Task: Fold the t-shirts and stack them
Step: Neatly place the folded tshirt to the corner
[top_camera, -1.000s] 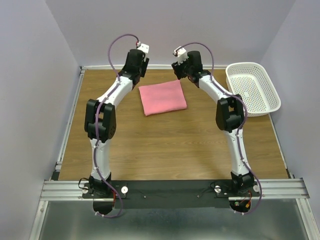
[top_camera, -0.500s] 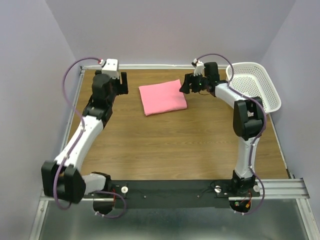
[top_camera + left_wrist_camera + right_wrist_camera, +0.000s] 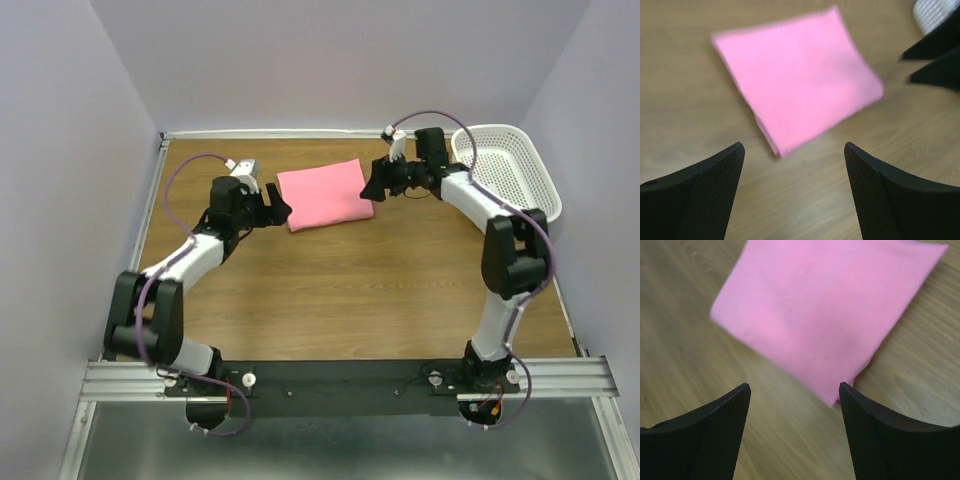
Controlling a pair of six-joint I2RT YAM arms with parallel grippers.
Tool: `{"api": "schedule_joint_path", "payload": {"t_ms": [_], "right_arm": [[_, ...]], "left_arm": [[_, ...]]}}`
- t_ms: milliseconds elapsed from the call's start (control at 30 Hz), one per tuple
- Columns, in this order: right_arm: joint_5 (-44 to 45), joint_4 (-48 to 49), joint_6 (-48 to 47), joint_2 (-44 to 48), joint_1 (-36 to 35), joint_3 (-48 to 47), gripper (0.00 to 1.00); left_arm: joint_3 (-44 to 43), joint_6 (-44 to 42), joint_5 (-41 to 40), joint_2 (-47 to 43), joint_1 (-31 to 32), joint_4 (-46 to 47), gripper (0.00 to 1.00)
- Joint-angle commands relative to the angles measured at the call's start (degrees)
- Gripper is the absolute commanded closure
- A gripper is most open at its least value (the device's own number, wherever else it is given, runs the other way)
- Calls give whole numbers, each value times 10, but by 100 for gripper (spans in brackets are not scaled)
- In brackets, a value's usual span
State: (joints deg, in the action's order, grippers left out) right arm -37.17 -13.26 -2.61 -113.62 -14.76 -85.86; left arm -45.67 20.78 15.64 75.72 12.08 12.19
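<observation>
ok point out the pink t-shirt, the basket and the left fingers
pink t-shirt (image 3: 324,194), top external view, its middle
basket (image 3: 515,175), top external view, mesh floor
left fingers (image 3: 702,197), left wrist view, left-hand pad

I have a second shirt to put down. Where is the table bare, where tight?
Bare: the wide table stretch on the near side of the folded t-shirt, between left arm and right arm. Crowded: the far strip, where the left gripper and right gripper, jaws open, flank the t-shirt, with the basket at the far right corner.
</observation>
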Motion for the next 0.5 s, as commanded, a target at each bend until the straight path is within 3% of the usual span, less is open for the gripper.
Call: {"api": "schedule_joint_path", "payload": {"t_ms": [0, 200, 467], "right_arm": [[-65, -45, -104, 120, 4, 51, 21], [-40, -44, -109, 239, 7, 149, 17], [-75, -41, -113, 268, 42, 182, 16]], "left_arm": [[-37, 88, 49, 92, -3, 12, 12], [-136, 128, 11, 247, -1, -59, 13], [-194, 132, -4, 341, 8, -102, 19]]}}
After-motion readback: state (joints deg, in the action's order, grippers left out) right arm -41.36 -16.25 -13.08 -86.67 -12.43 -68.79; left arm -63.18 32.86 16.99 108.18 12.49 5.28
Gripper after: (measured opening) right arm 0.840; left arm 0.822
